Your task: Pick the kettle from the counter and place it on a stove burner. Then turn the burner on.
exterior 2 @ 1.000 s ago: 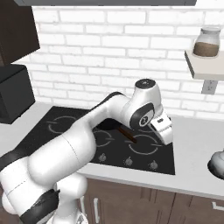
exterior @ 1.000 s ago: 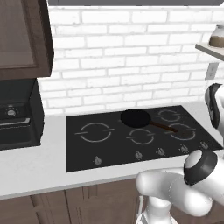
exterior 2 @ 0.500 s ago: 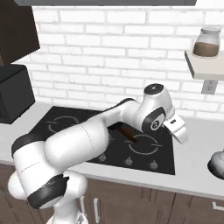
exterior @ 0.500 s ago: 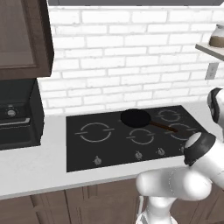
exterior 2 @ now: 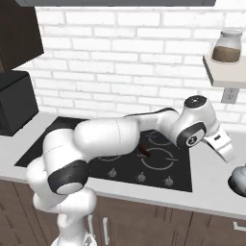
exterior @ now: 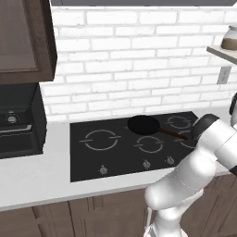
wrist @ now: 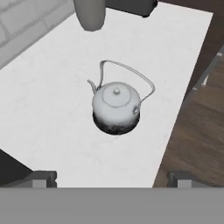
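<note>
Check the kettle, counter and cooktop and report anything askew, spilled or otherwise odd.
Nothing stands out. The kettle stands upright on the counter, lid on, wire handle arched over it, with no spill around it. The pan lies flat on the cooktop, its handle reaching toward the right burners. The tool hangs above the kettle, not touching it.

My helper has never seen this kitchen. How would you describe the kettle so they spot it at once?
Start at the black glass cooktop, then follow the pale counter to its right. There stands the kettle, small, round and mottled white-grey, with a thin arched wire handle and short spout. The frying pan on the cooktop is flat and black.
</note>
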You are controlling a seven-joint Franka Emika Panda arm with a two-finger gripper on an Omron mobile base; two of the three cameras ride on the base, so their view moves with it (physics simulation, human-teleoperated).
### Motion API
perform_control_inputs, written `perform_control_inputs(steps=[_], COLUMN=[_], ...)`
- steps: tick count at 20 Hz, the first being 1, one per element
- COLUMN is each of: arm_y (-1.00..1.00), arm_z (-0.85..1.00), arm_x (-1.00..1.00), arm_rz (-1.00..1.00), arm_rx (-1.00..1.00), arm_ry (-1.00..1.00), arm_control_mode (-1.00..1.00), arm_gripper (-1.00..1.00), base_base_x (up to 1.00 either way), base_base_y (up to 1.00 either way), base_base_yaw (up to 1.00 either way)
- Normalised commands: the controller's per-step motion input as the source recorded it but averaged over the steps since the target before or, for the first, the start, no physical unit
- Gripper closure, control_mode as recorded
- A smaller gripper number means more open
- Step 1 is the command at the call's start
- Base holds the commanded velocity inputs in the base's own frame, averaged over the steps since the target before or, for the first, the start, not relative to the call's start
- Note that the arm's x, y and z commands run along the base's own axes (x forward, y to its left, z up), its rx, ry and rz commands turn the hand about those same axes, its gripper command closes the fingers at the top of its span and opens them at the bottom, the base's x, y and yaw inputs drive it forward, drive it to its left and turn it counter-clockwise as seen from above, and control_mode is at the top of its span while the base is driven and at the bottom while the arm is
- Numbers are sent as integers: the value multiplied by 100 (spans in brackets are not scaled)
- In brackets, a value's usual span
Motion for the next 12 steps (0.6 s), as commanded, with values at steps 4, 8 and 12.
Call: perform_control_inputs(steps=[4,8,12], arm_y=[-59,-21,0], arm_z=[-29,-49,-13], arm_x=[-1,0,0], arm_rz=[0,2,16], arm_rx=[0,0,-1], arm_ry=[0,0,-1], arm_control_mode=[-100,-100,-100], arm_gripper=[-100,-100,-100], base_base_x=[0,0,0], base_base_y=[0,0,0], base_base_yaw=[0,0,0])
